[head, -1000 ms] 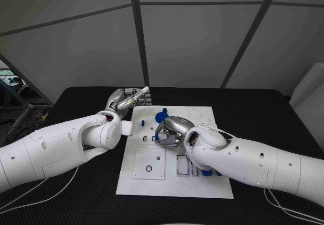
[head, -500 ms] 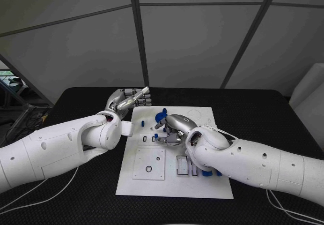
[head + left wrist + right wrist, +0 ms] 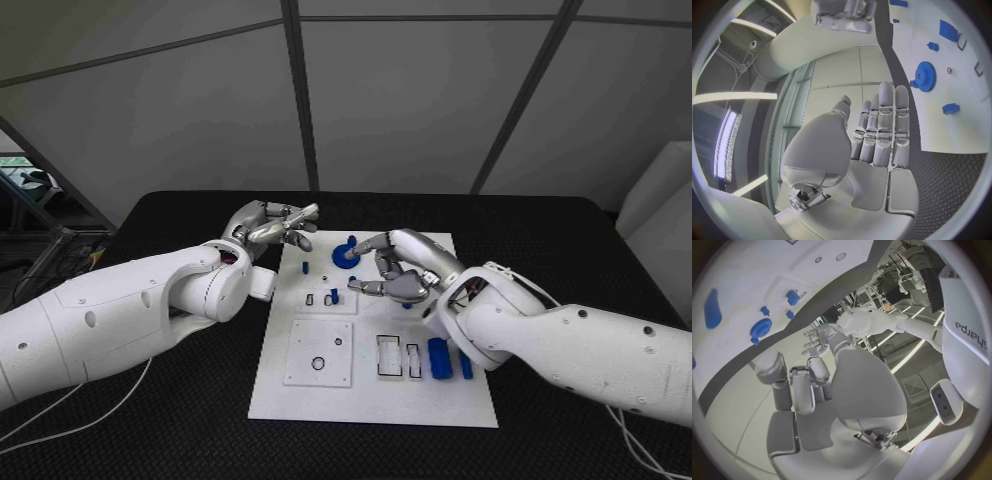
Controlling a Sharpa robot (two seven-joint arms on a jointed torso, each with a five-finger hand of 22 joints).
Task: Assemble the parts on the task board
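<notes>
The round blue toothed plastic gear (image 3: 346,256) sits near the far edge of the white rectangular task board (image 3: 372,395); you should find it light, stiff and a little slippery, so take it by the rim. I count one gear, four small blue pieces around it, and two blue blocks (image 3: 440,359) toward the near right corner. Your left hand (image 3: 268,226) holds nothing, fingers straight. Your right hand (image 3: 398,268) hovers empty, fingers loosely spread.

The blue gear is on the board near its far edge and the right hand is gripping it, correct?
Not quite. The blue gear does sit on the task board near its far edge, but the right hand holds nothing; the head view shows it beside the gear, fingers apart.
</notes>
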